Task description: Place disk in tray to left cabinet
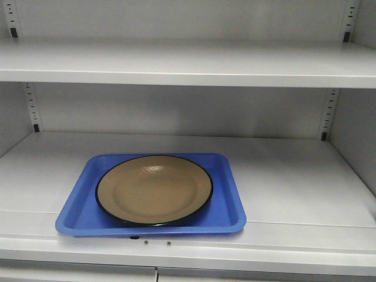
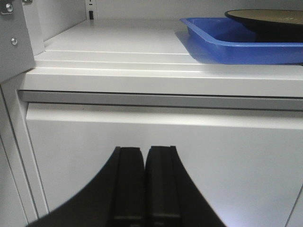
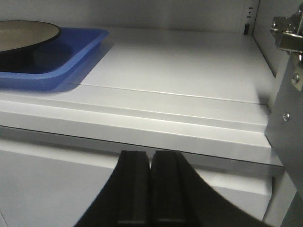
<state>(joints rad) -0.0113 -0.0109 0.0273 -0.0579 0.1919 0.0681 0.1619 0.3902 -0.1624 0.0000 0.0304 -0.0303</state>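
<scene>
Nearest the wrist cameras, the left gripper (image 2: 144, 184) and the right gripper (image 3: 151, 189) each hang in front of and below the shelf edge, their black jaws pressed together with nothing between them. Past them runs the front lip of the left cabinet (image 1: 294, 194), above a grey strip and white lower panel. On that shelf, toward its left front, sits the blue tray (image 1: 229, 200), its near rim close to the shelf edge. The tan disk (image 1: 154, 189) with its black rim lies flat inside the tray. Behind stand the plain back panel and slotted peg strips (image 1: 326, 114), with another shelf (image 1: 188, 67) above.
</scene>
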